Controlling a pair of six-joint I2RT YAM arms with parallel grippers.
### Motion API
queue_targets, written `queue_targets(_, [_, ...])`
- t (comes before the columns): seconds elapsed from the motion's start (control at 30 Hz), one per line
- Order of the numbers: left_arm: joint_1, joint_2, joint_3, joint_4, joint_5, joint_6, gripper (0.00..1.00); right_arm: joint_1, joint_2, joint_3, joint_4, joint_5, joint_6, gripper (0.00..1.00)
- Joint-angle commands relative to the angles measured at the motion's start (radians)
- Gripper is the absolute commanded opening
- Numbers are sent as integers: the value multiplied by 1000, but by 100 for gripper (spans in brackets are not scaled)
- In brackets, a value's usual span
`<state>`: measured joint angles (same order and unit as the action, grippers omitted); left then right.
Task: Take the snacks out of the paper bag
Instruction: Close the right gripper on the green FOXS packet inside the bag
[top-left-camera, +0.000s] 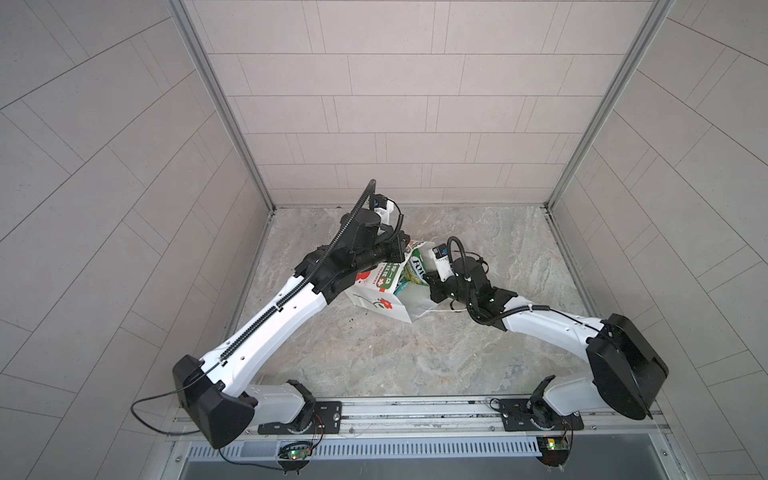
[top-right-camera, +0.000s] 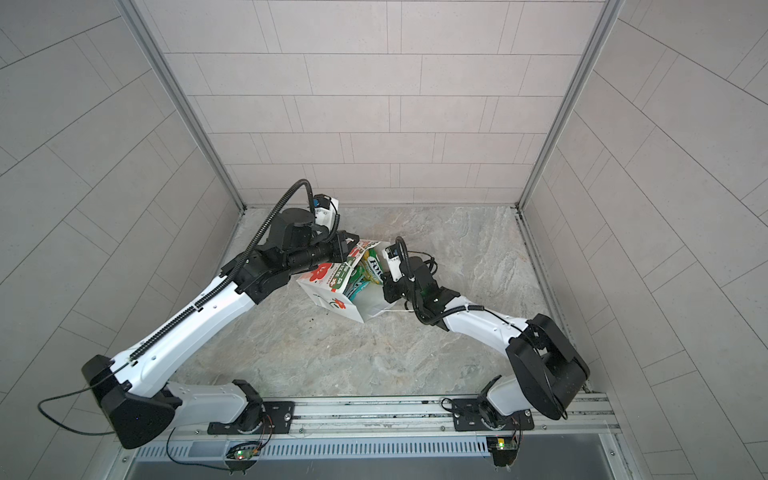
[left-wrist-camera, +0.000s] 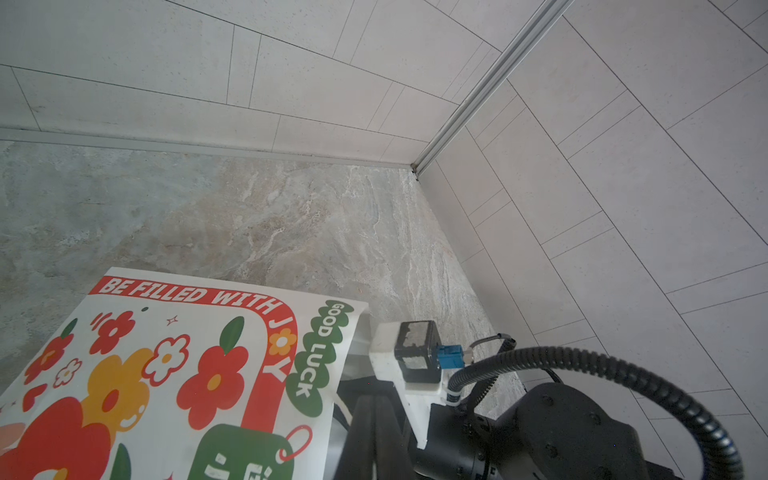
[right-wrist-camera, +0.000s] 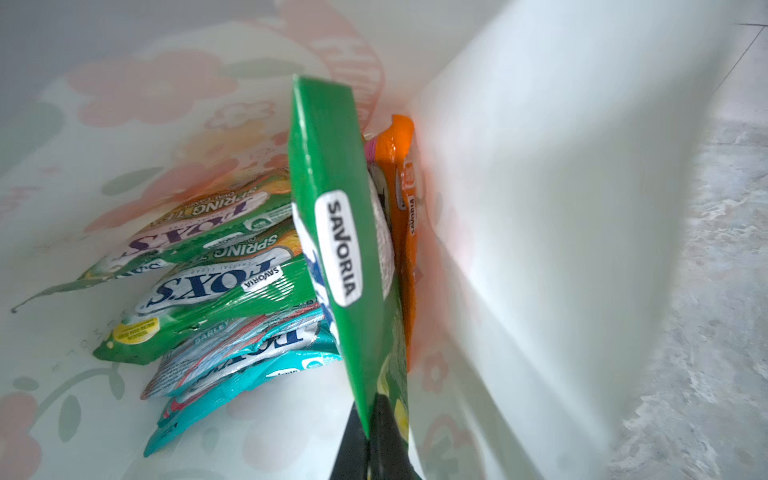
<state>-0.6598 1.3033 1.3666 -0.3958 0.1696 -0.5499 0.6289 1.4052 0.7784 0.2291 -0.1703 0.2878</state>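
right wrist, right end effector (right-wrist-camera: 370, 422) pinching green packet (right-wrist-camera: 332, 232), in paper bag (right-wrist-camera: 519, 208)

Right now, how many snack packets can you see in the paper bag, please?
6, all in the paper bag: one green packet in the right gripper, one orange packet between it and the bag wall, two green packets and two teal packets overlapping alongside. More may be hidden.

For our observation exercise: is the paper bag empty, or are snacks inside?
Not empty: the right wrist view shows several snacks inside the paper bag.
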Motion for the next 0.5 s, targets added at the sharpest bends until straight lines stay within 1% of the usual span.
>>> queue_targets(0.0, [-6, -26, 28, 8, -9, -2, 0, -18, -52, 2, -70, -81, -25, 0])
queue_targets(0.1, [-6, -25, 28, 14, -4, -8, 0, -22, -70, 3, -127, -137, -43, 0])
queue_targets(0.17, [-7, -24, 28, 22, 11, -10, 0, -23, -85, -13, -132, -149, -44, 0])
queue_targets(0.27, [-7, -14, 27, 53, 77, -15, 0, -22, -88, -31, -116, -147, -40, 0])
queue_targets(0.47, [-9, 0, 28, 106, 150, -47, 0, -22, -51, -39, -44, -143, -5, 0])
